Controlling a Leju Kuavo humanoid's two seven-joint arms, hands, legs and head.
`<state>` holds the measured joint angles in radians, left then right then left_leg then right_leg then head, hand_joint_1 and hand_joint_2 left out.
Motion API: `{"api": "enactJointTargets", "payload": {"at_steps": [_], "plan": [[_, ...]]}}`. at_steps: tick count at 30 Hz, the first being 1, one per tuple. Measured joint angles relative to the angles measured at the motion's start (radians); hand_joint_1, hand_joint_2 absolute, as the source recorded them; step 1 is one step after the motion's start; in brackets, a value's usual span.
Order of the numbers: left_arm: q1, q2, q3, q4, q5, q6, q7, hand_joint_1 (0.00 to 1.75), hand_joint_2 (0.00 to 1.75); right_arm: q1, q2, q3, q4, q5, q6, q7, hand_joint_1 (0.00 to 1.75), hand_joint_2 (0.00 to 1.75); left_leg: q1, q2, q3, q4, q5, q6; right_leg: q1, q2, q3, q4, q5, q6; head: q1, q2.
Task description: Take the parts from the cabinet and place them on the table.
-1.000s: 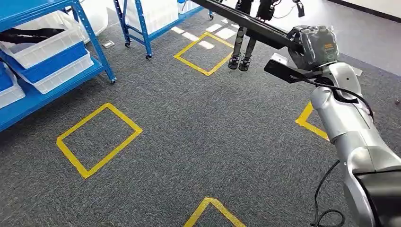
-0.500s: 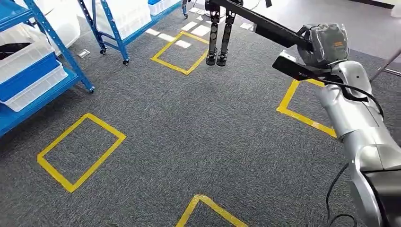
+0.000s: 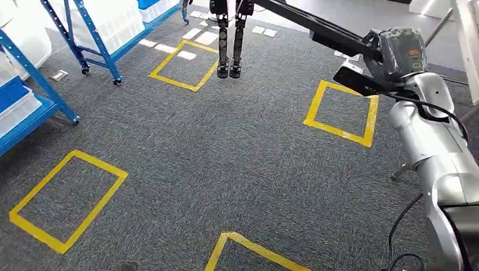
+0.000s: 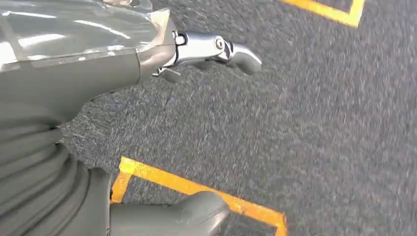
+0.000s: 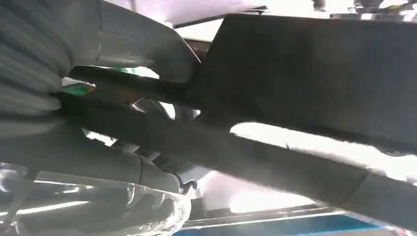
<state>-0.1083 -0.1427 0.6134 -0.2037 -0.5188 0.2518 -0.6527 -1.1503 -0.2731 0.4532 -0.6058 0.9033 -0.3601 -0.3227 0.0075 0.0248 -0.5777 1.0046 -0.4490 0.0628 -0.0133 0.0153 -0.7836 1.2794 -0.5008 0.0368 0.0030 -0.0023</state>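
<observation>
Silver-shelled humanoid arm with grey, plastic-wrapped hands.

The right arm (image 3: 432, 147) is built of smooth, rounded silver segments with dark seams between them; a black cable (image 3: 421, 107) loops over its upper shell and another black cable (image 3: 398, 226) hangs in a curve lower down. The right hand (image 3: 395, 53) is grey, wrapped in clear crinkled film, with a small orange marking on its back. In the left wrist view the left hand (image 4: 74, 73) shows a grey ribbed cover, glossy clear wrap, a thick grey thumb (image 4: 187, 214) and a polished metal finger link (image 4: 216, 49) with a round screw head.
</observation>
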Motion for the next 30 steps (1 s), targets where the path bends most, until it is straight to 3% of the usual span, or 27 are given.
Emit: {"api": "enactJointTargets", "payload": {"at_steps": [1,2,3,4,10,12,13,14,15,16,17,18,19,20,21,22,23,25,26,27,28,30], "plan": [[0.0,0.0,0.0,0.0,0.0,0.0,0.0,0.0,1.75,0.004,0.0,0.0,0.002,0.0,0.0,0.0,1.62,1.75,0.0,0.013,-0.001,0.001,0.0,-0.001,-0.003,-0.001,-0.019,0.042,-0.007,0.007,0.001,0.0],[0.0,0.0,0.0,0.0,0.0,0.0,0.0,0.0,1.75,0.007,-0.002,0.0,0.004,0.0,0.0,0.0,1.62,1.75,0.0,0.028,-0.001,0.001,-0.001,-0.001,-0.006,-0.004,-0.01,0.026,0.002,0.016,0.001,0.0],[-0.001,0.0,0.0,0.0,0.0,0.0,0.0,0.0,1.75,0.008,-0.002,0.0,0.006,0.0,0.0,0.0,1.62,1.75,0.0,0.04,0.0,0.001,-0.003,-0.003,-0.01,-0.01,0.024,-0.033,0.026,0.026,0.001,0.0],[-0.001,0.0,0.0,0.0,0.0,0.0,0.0,0.0,1.75,0.007,-0.002,0.0,0.006,0.0,0.0,0.0,1.62,1.75,0.0,0.044,0.0,0.001,-0.003,-0.004,-0.011,-0.013,0.042,-0.065,0.037,0.03,0.002,0.0],[-0.001,0.0,0.0,0.0,0.0,0.0,0.0,0.0,1.75,0.007,-0.002,0.0,0.006,0.0,0.0,0.0,1.62,1.75,0.0,0.044,0.0,0.001,-0.003,-0.004,-0.011,-0.013,0.042,-0.065,0.037,0.03,0.002,0.0],[-0.001,0.0,0.0,0.0,0.0,0.0,0.0,0.0,1.75,0.007,-0.002,0.0,0.006,0.0,0.0,0.0,1.62,1.75,0.0,0.047,0.0,0.001,-0.003,-0.005,-0.012,-0.016,0.054,-0.089,0.045,0.032,0.002,0.0],[-0.001,0.0,0.0,0.0,0.0,0.0,0.0,0.0,1.75,0.004,-0.002,0.0,0.006,0.0,0.0,0.0,1.62,1.75,0.001,0.062,0.002,0.004,-0.007,-0.011,-0.02,-0.05,0.124,-0.218,0.086,0.043,0.0,0.0],[-0.002,0.003,0.0,0.0,0.0,0.0,0.0,0.0,1.75,0.002,0.001,0.0,0.006,0.0,0.0,0.0,1.62,1.75,-0.01,0.08,-0.001,0.009,-0.016,-0.025,0.003,-0.088,0.161,-0.279,0.094,0.029,0.0,0.0],[-0.003,0.003,0.0,0.0,0.0,0.0,0.0,0.0,1.75,0.001,0.002,0.001,0.006,-0.001,0.0,0.0,1.62,1.75,-0.011,0.086,0.003,0.009,-0.017,-0.028,0.0,-0.072,0.153,-0.278,0.096,0.019,-0.003,0.0],[-0.004,0.0,0.0,0.0,0.001,0.0,0.0,0.0,1.75,0.0,-0.005,0.0,0.008,-0.002,0.0,0.0,1.62,1.75,-0.002,0.109,0.001,0.012,-0.027,-0.041,-0.011,-0.034,0.152,-0.28,0.103,-0.002,-0.004,0.0],[0.003,0.0,0.0,0.0,0.004,0.012,0.0,0.0,1.75,-0.007,0.011,0.001,0.009,-0.003,0.0,0.002,1.62,1.75,0.005,-0.019,-0.094,0.236,-0.157,-0.048,-0.007,0.006,0.15,-0.28,0.106,-0.025,-0.01,0.0],[0.008,0.001,0.002,0.0,0.004,0.016,0.0,0.0,1.75,-0.006,0.027,0.003,0.016,-0.004,-0.002,0.006,1.62,1.75,0.005,-0.029,-0.134,0.294,-0.133,-0.038,0.0,0.061,0.15,-0.279,0.109,-0.029,-0.011,0.0],[0.008,0.001,0.002,0.0,0.005,0.016,0.0,0.0,1.75,-0.006,0.029,0.003,0.018,-0.004,-0.002,0.006,1.62,1.75,0.005,-0.034,-0.1,0.22,-0.088,-0.033,0.0,0.075,0.151,-0.278,0.109,-0.028,-0.011,0.0],[0.008,0.002,0.002,0.0,0.005,0.016,0.0,0.0,1.75,-0.007,0.029,0.003,0.018,-0.004,-0.002,0.006,1.62,1.75,0.005,-0.053,-0.057,0.129,-0.043,-0.027,0.0,0.088,0.152,-0.276,0.109,-0.028,-0.011,0.0],[0.009,0.003,0.002,0.0,0.005,0.016,0.0,0.0,1.75,-0.007,0.032,0.003,0.018,-0.004,-0.002,0.006,1.62,1.75,0.007,-0.105,-0.022,0.052,-0.014,-0.019,-0.001,0.098,0.151,-0.275,0.109,-0.028,-0.011,0.0],[0.01,0.005,0.002,0.0,0.005,0.017,-0.001,0.0,1.75,-0.009,0.032,0.002,0.021,-0.005,-0.003,0.006,1.62,1.75,0.01,-0.12,-0.012,0.033,-0.021,-0.022,0.008,0.109,0.143,-0.271,0.111,-0.023,-0.009,0.0],[0.011,0.005,0.002,0.0,0.005,0.017,-0.001,0.0,1.75,-0.01,0.037,0.003,0.023,-0.005,-0.003,0.006,1.62,1.75,0.004,-0.1,-0.014,0.034,-0.019,-0.024,0.001,0.116,0.138,-0.272,0.115,-0.018,-0.011,0.0],[0.01,0.005,0.002,0.0,0.006,0.018,-0.002,0.0,1.75,-0.011,0.032,0.002,0.028,-0.005,-0.003,0.006,1.62,1.75,-0.006,-0.078,-0.013,0.031,-0.017,-0.017,-0.007,0.143,0.134,-0.281,0.124,-0.003,-0.012,0.0],[0.009,0.003,0.002,0.0,0.008,0.018,-0.002,0.0,1.75,-0.011,0.032,0.001,0.029,-0.004,-0.003,0.006,1.62,1.75,0.0,-0.062,-0.007,0.014,-0.006,-0.008,0.003,0.155,0.128,-0.285,0.128,0.004,-0.01,0.0],[0.007,0.002,0.002,0.0,0.008,0.018,-0.002,0.0,1.75,-0.012,0.029,0.001,0.031,-0.003,-0.003,0.006,1.62,1.75,0.0,-0.048,0.0,0.0,0.004,-0.003,0.002,0.087,0.115,-0.262,0.114,0.0,-0.01,0.0],[0.009,0.003,0.003,0.0,0.008,0.018,-0.002,0.0,1.75,-0.018,0.027,0.001,0.034,-0.003,-0.003,0.008,1.62,1.75,0.0,-0.035,0.0,-0.003,0.006,0.003,0.007,0.035,0.089,-0.208,0.082,-0.006,-0.003,0.0],[0.012,0.002,0.003,0.0,0.008,0.017,-0.002,0.0,1.75,-0.02,0.032,0.002,0.038,-0.002,-0.003,0.009,1.62,1.75,-0.004,-0.006,-0.001,-0.002,0.006,0.004,0.004,0.005,0.017,-0.053,0.023,-0.009,-0.001,0.0]]}}
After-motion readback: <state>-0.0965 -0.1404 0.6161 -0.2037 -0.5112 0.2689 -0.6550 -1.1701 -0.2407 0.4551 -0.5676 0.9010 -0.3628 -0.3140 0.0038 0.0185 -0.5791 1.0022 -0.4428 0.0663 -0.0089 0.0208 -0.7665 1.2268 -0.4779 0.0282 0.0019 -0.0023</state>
